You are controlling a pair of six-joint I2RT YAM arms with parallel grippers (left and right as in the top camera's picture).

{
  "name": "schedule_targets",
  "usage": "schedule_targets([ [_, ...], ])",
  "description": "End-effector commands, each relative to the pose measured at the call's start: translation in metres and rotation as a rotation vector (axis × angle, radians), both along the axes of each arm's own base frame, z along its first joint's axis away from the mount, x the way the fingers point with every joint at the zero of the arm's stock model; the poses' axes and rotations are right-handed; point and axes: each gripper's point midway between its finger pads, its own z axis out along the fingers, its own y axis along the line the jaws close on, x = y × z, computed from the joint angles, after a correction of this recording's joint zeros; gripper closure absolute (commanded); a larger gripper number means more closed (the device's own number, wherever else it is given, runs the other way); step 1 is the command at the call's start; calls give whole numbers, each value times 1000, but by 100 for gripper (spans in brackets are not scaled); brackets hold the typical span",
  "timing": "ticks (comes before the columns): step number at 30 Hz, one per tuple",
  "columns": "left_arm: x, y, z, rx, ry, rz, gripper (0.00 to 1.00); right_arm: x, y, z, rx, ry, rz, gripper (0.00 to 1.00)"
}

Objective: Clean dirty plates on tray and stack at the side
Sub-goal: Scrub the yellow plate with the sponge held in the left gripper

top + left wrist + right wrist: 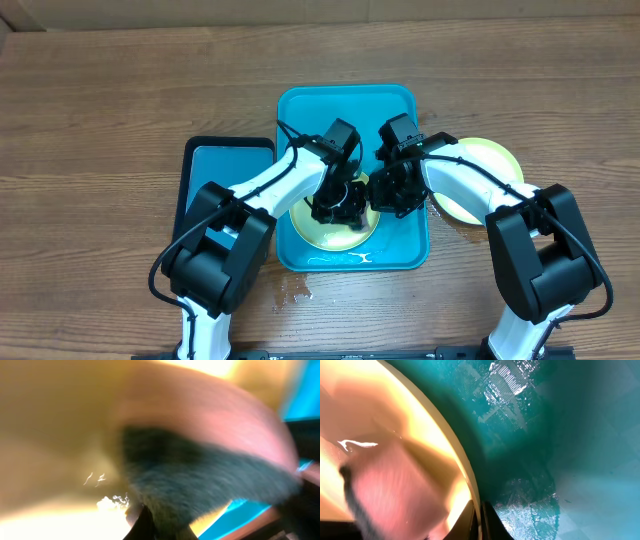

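Note:
A yellow-green plate lies in the front half of the turquoise tray. My left gripper is over the plate, shut on a pink sponge with a dark scouring side, which is pressed on the plate; that view is blurred. My right gripper is shut on the plate's right rim, one finger on each side of the rim. The pink sponge also shows in the right wrist view. A second yellow-green plate lies on the table to the right of the tray. No light blue plate can be made out.
A smaller black-rimmed blue tray stands left of the turquoise tray. Water lies on the tray floor and at its front rim. A small wet patch is on the wooden table in front.

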Motion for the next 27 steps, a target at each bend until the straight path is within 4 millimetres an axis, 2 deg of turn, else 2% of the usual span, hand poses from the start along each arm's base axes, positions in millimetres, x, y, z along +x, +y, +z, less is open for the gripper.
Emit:
schedule_targets([
  [1, -1, 46, -21, 224, 48, 110, 96, 1, -8, -11, -51, 2, -5, 96],
  [3, 3, 66, -22, 299, 44, 131, 96, 1, -8, -11, -51, 2, -5, 96],
  [8, 16, 139, -18, 621, -33, 164, 96, 1, -8, -11, -51, 2, -5, 96],
  [10, 21, 162, -13, 727, -68, 154, 96, 1, -8, -11, -51, 2, -5, 96],
  [12, 27, 176, -5, 799, -100, 148, 96, 1, -8, -11, -51, 2, -5, 96],
  [15, 43, 183, 5, 845, -166, 148, 96, 1, -8, -11, -51, 2, -5, 96],
  [17, 55, 177, 8, 819, -206, 145, 96, 1, -8, -11, -51, 2, -5, 96],
  [19, 63, 162, 4, 740, -222, 118, 96, 1, -8, -11, -51, 2, -5, 96],
  [22, 66, 124, -5, 537, -204, 100, 96, 1, -8, -11, -52, 2, -5, 96],
  [27, 64, 44, -6, 117, -127, 112, 96, 1, -8, -11, -52, 3, -5, 96],
])
